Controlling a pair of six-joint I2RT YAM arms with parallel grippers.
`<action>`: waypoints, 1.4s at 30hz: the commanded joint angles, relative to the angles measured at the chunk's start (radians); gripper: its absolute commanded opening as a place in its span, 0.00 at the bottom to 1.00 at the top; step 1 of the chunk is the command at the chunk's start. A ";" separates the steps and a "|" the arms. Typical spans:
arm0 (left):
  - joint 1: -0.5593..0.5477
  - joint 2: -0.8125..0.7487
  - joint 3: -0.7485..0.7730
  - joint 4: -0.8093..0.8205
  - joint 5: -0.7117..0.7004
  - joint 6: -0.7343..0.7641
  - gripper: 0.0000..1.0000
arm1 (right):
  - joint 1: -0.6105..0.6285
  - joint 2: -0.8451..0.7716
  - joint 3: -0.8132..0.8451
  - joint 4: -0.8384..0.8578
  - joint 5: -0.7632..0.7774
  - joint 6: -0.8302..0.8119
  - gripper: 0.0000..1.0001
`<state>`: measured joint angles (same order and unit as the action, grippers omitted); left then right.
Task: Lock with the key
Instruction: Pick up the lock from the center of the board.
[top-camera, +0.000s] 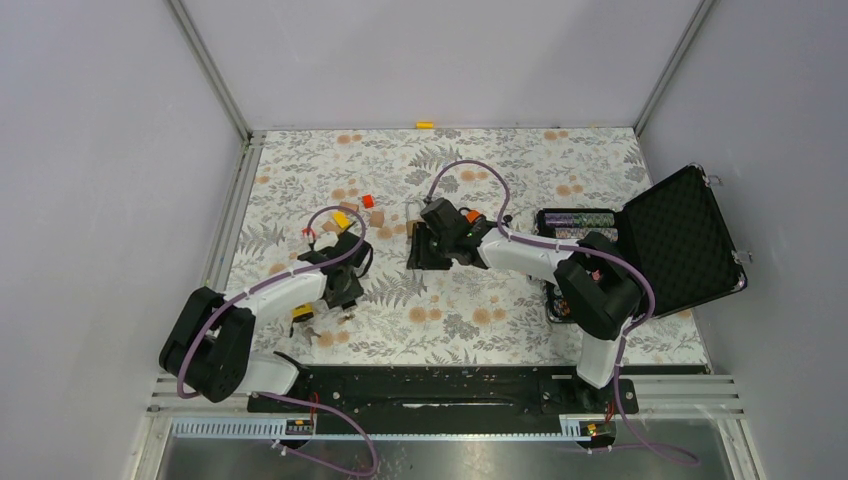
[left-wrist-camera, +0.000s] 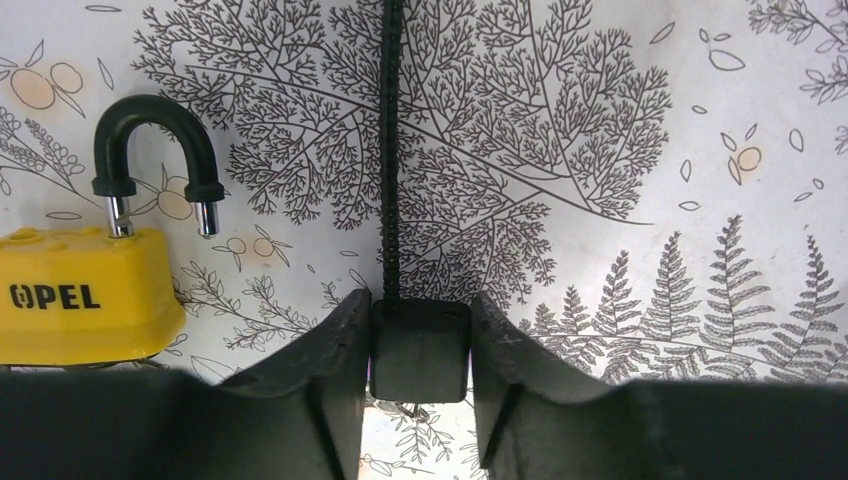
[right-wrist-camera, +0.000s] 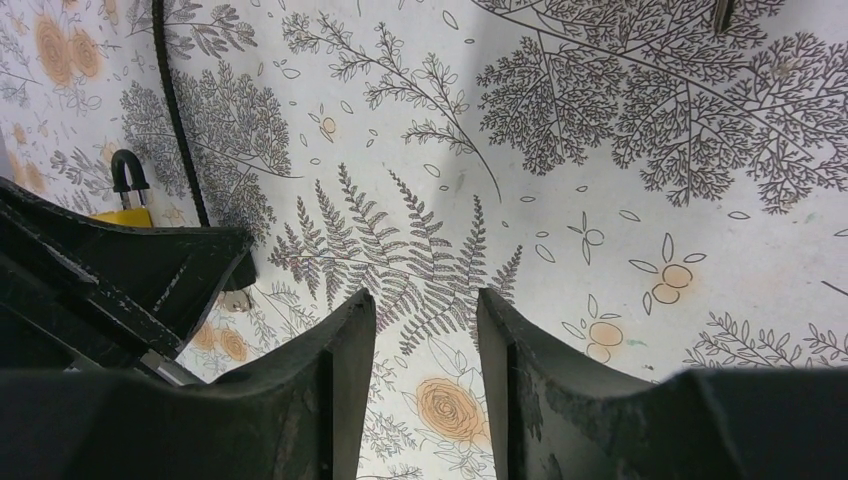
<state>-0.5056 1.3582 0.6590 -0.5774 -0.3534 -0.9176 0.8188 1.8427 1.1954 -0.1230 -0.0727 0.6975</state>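
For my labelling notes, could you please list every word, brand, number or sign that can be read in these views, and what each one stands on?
"OPEL": black capitals on the side of the yellow padlock, in the left wrist view.
Too small to read: any print on the open black case or on what lies in it, in the top view.
Right wrist view: no text at all.

Padlock (left-wrist-camera: 85, 295) body cut by left edge; key (left-wrist-camera: 420, 350) blade hidden.

Floral-patterned table (top-camera: 450, 300) with yellow padlock (left-wrist-camera: 85, 290), small blocks (top-camera: 368, 201), open black case (top-camera: 680, 240).
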 joint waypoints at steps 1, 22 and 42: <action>-0.006 0.029 -0.005 -0.025 0.016 -0.029 0.25 | -0.013 -0.054 -0.004 0.005 0.001 0.009 0.48; -0.157 -0.399 0.099 0.021 0.139 0.225 0.00 | -0.021 -0.287 -0.124 0.238 -0.151 0.372 0.59; -0.201 -0.563 0.090 0.244 0.379 0.340 0.00 | -0.011 -0.216 -0.058 0.408 -0.230 0.409 0.60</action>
<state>-0.7013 0.8272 0.7246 -0.4465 -0.0608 -0.6048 0.8043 1.6131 1.0950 0.1810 -0.2733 1.1011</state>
